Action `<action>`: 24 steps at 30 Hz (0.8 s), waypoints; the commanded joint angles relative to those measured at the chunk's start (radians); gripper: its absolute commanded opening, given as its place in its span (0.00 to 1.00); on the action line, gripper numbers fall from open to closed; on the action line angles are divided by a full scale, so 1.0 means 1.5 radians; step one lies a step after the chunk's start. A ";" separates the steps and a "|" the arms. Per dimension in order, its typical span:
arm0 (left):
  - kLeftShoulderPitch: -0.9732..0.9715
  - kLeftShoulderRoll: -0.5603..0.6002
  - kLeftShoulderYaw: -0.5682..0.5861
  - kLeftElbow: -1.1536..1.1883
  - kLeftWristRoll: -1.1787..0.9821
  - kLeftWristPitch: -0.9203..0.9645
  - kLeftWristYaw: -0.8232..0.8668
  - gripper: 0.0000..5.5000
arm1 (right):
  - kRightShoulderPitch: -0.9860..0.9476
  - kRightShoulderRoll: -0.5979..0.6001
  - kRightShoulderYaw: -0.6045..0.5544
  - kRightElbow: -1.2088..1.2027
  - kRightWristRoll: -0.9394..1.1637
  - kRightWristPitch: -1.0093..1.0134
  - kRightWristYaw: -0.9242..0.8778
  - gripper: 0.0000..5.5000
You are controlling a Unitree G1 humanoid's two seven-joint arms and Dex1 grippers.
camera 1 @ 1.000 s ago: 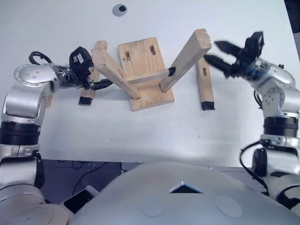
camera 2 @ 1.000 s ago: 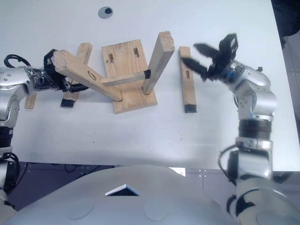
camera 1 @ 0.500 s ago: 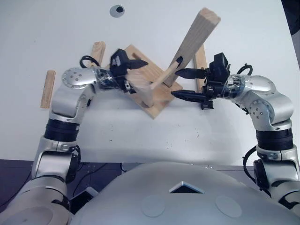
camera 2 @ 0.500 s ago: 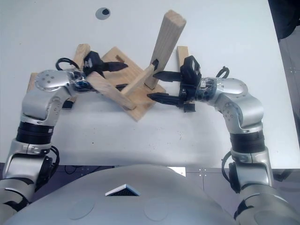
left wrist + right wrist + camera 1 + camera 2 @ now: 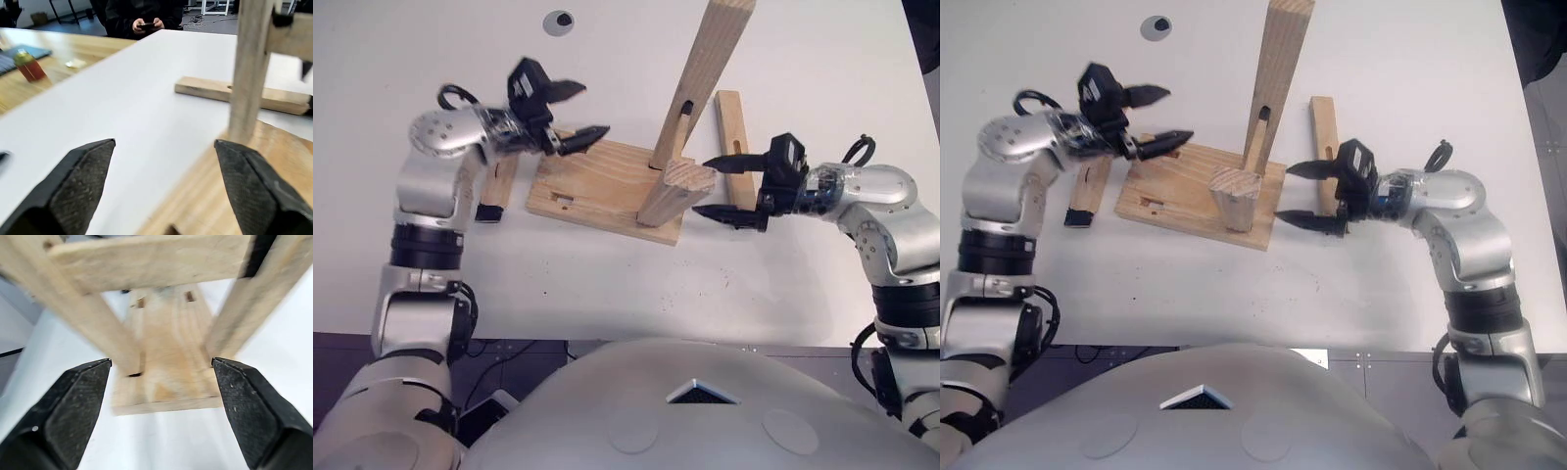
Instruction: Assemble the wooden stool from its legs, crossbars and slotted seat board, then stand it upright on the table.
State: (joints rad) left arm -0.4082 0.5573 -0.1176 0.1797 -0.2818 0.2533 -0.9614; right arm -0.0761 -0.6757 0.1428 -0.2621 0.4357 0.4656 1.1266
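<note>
Left gripper hovers by the left end of the slotted seat board on the white worktop, jaws spread, empty. Two legs, joined by a crossbar, stand in the board. Right gripper sits just beside them, jaws wide, holding nothing.

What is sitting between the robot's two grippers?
In the left eye view, the seat board lies flat between the left gripper and right gripper, with two legs standing in it.

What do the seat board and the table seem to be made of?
Seat board: bare, unvarnished light wood, by its grain and pale matte face. Table: smooth white matte top, likely laminate or painted board; cannot tell which.
</note>
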 commanded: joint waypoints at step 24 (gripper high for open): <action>-0.075 0.041 -0.144 0.564 0.328 -0.596 0.032 0.68 | -0.081 0.122 0.212 -0.063 -0.040 0.377 -0.438 0.68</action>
State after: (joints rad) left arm -0.6342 0.6269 -0.3121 1.0486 0.2043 -0.6859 -0.8154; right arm -0.1488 -0.4867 0.4655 -0.4283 0.4619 1.0486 0.5389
